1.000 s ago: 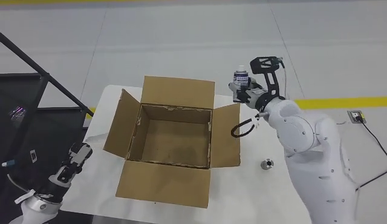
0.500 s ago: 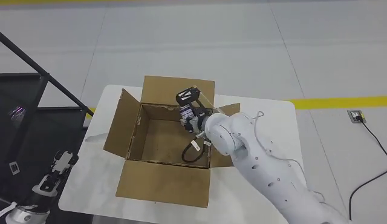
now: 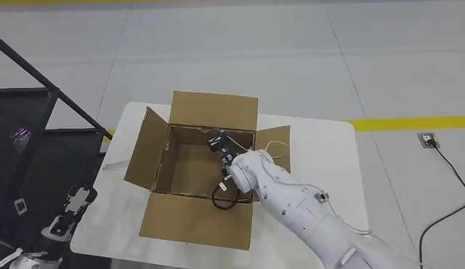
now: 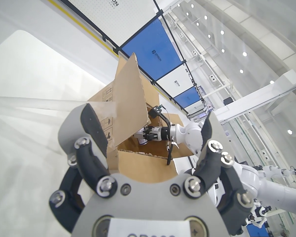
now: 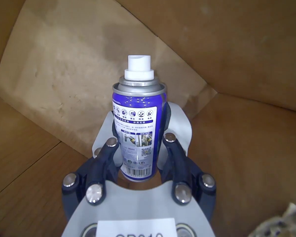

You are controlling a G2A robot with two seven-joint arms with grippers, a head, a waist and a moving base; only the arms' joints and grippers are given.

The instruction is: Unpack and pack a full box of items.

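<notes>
- The white bench (image 3: 320, 145) carried an open cardboard box (image 3: 196, 222), its flaps spread.
- The right claw (image 5: 140, 117) sat inside the box, clenched on a blue spray can (image 5: 135, 109).
- The left claw (image 4: 149, 118) hung released beside the bench's edge.
- The can's white nozzle pointed into the box.

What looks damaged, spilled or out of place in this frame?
A dark blotch marks an inner face of the cardboard box, beyond the spray can gripped by the right hand; possibly an old stain. Nothing else stands out.
</notes>
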